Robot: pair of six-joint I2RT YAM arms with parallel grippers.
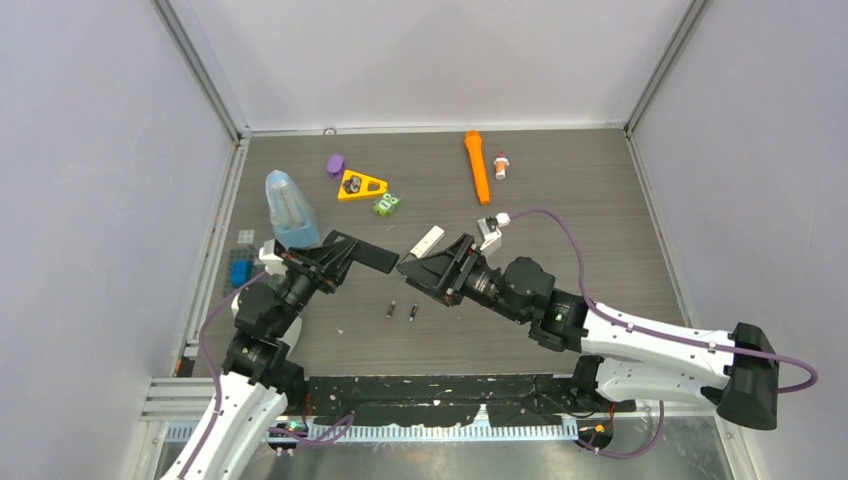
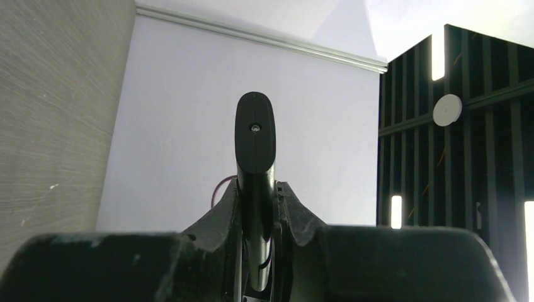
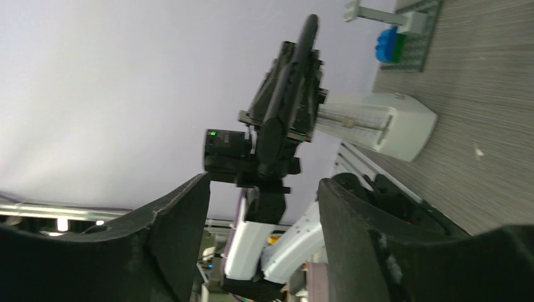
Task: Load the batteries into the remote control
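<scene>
White remote control (image 1: 427,240) lies well off every edge beside spread right claw (image 1: 408,267); left claw (image 1: 390,264) pressed together

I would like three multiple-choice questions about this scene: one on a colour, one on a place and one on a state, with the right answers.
1. What colour is the long torch at the far side of the table?
A green
B blue
C orange

2. Where do the batteries lie?
A touching the torch
B in the table's near half, apart from the torch
C against the far wall

3. How is the right gripper?
A open, nothing between its fingers
B shut, empty
C shut on a battery

Answers:
1 C: the top view shows it orange.
2 B: two dark cylinders lie on the near side.
3 A: its wrist view shows the fingers apart, holding nothing.
</scene>
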